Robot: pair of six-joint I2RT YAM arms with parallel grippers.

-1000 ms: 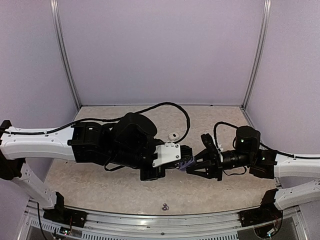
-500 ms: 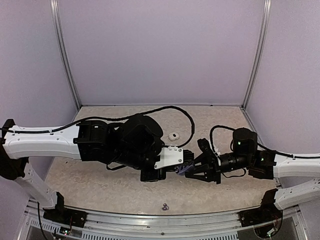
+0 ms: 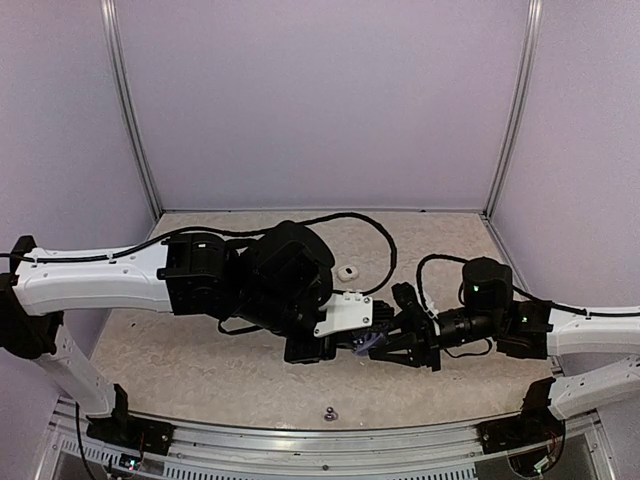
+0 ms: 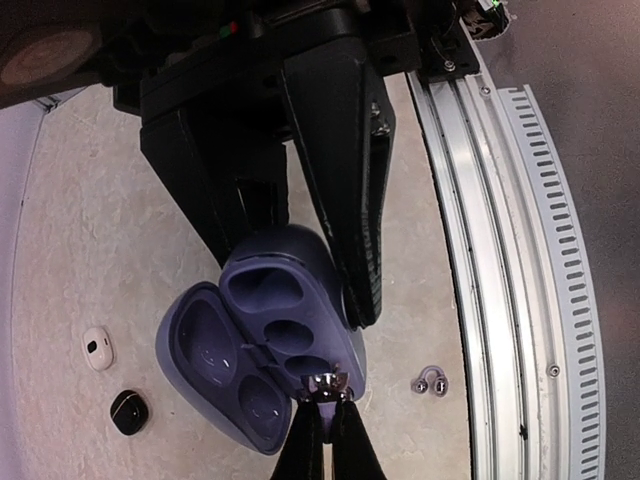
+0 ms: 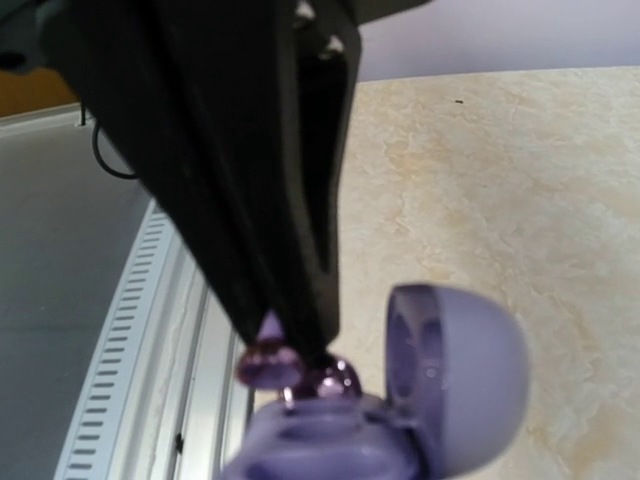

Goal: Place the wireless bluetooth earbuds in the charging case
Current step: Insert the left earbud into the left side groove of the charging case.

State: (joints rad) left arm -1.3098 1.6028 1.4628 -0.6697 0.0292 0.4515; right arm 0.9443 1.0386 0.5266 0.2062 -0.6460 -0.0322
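**Current step: insertion, first earbud.**

1. Nearest, along the right side of the left wrist view, runs the slotted metal rail (image 4: pixel 500 250). Just left of it, a second earbud (image 4: pixel 428 381), small and silvery, lies loose on the table (image 4: pixel 90 220).
2. At lower centre of that view, the left gripper (image 4: pixel 326 412) is closed on a silvery-grey earbud (image 4: pixel 325 383), pinched at the very fingertips. The earbud sits at the rim of the charging case (image 4: pixel 250 350), at its nearest well. Whether it has entered the well cannot be told.
3. The right gripper (image 4: pixel 300 275) clamps the base half of the case and holds it clear of the table, opening turned toward the left gripper.
4. Farther off, at lower left, a white object (image 4: pixel 97 348) and a black object (image 4: pixel 128 410) rest on the table. Both are too small to identify.

**Case condition:** lavender, glossy, clamshell type, hinged fully open. The lid shows two shallow hollows. The base wells appear empty.

**Next move (judgement):** align the earbud squarely over the well, press it home, then release. The tip grip is slight. A skewed approach could make the earbud slip out or catch on the rim. The right gripper must keep the case steady.
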